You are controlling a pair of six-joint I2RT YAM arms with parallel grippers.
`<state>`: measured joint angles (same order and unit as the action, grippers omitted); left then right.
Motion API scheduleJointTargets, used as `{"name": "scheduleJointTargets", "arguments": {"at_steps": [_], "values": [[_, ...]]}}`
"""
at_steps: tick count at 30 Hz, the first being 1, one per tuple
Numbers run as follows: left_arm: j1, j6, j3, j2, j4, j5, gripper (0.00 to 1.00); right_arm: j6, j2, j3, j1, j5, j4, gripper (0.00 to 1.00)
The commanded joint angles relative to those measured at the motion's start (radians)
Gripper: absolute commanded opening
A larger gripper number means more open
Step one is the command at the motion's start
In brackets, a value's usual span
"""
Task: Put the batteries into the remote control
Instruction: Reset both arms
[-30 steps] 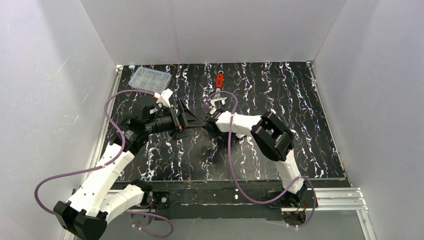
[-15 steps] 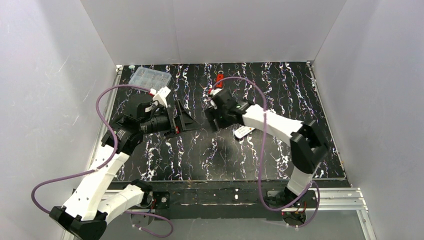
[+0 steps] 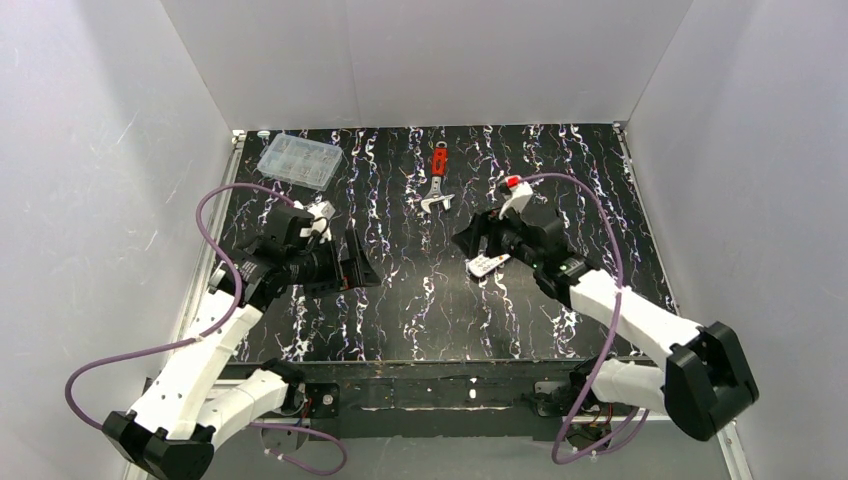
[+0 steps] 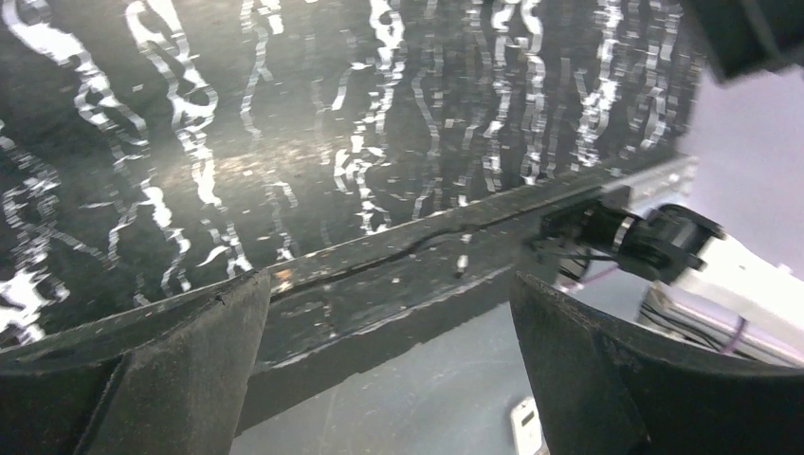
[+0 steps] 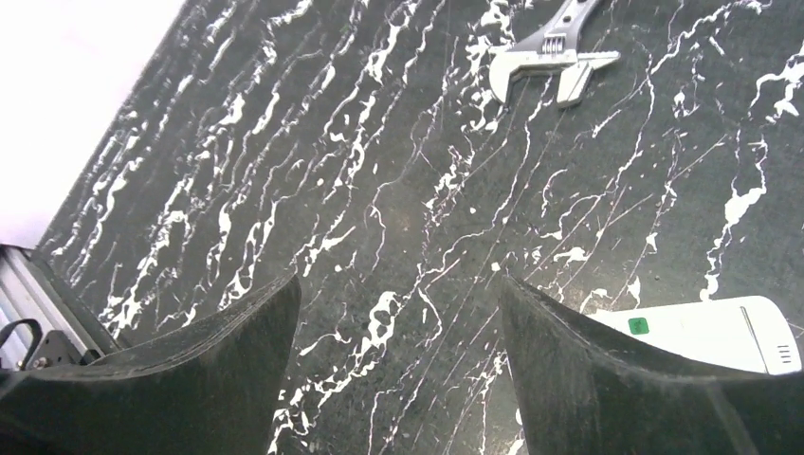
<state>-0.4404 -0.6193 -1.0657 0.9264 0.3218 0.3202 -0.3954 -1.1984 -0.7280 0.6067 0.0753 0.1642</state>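
Your table point(image 3: 430, 310) is dark and marbled, with bare room between the two tools. Your left arm point(image 3: 200, 350) reaches in low. The left gripper point(image 3: 355, 262) is spread wide and holds nothing. Its wrist view alone shows the table's near edge past those fingers. Your right arm point(image 3: 620, 310) bends inward, and the right gripper point(image 3: 478, 238) also gapes wide and empty. The clear box point(image 3: 299, 160) sits well beyond the left gripper, near a far corner. The wrench point(image 3: 437, 180) lies ahead of the right gripper. The remote control point(image 3: 485, 265) lies flat just beside one right finger, outside the gap. Only the right wrist view shows its small green mark.
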Motion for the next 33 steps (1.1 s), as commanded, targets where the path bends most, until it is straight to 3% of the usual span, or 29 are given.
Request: {"name": "scheduleJointTargets", "arguments": {"at_steps": [1, 10, 19, 33], "values": [[0.006, 0.030, 0.031, -0.022, 0.139, -0.167, 0.98, -0.028, 0.128, 0.126, -0.044, 0.014, 0.267, 0.84], [0.006, 0.067, 0.054, -0.028, 0.174, -0.256, 0.98, -0.018, 0.383, 0.317, -0.154, 0.007, 0.276, 0.84], [0.007, 0.084, 0.106, -0.032, 0.143, -0.293, 0.98, -0.033, 0.631, 0.488, -0.166, -0.053, 0.259, 0.85], [0.006, 0.122, 0.118, -0.018, 0.093, -0.254, 0.98, 0.033, 0.606, 0.498, -0.166, -0.096, 0.290, 0.86]]}}
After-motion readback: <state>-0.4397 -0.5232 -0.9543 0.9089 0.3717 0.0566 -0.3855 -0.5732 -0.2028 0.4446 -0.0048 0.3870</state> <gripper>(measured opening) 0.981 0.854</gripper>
